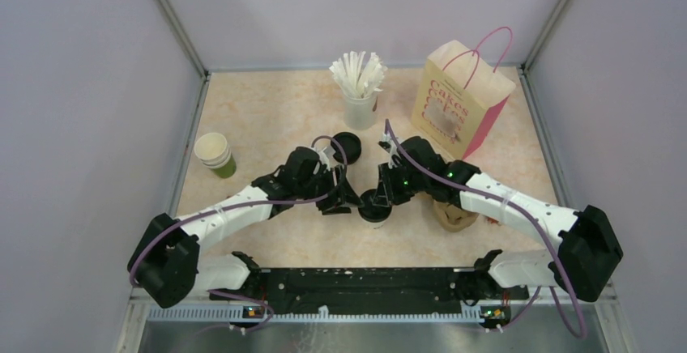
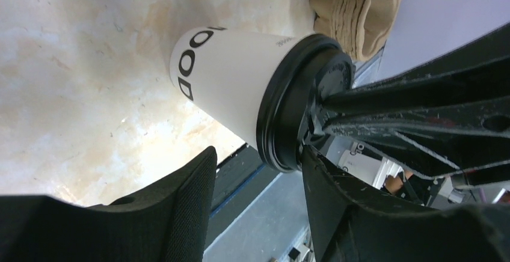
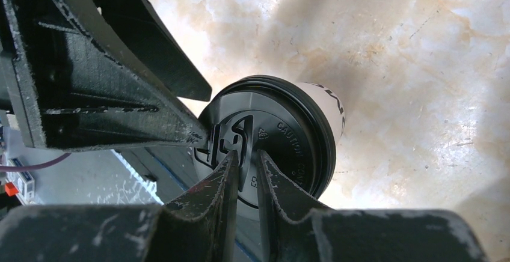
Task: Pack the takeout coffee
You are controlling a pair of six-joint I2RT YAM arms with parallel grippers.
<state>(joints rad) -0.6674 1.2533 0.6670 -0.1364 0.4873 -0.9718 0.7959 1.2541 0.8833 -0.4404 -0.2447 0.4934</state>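
Note:
The takeout coffee [image 1: 374,210] is a white paper cup with a black lid, standing mid-table between both arms. My right gripper [image 1: 386,193] comes down on it from above. In the right wrist view its fingers [image 3: 247,155] are nearly together, pinching a thin raised tab on the lid [image 3: 288,148]. My left gripper [image 1: 344,199] stands open at the cup's left side. In the left wrist view the cup [image 2: 228,88] lies just past its fingertips [image 2: 257,154], and one fingertip [image 2: 316,166] touches the lid's rim while the other is clear of the cup.
A cream paper bag with pink handles [image 1: 458,98] stands at the back right. A white cup of straws [image 1: 359,86] is at the back centre, a stack of lidless cups [image 1: 214,154] at the left, a loose black lid [image 1: 347,147] behind the left gripper, and a tan stack [image 1: 454,215] under the right arm.

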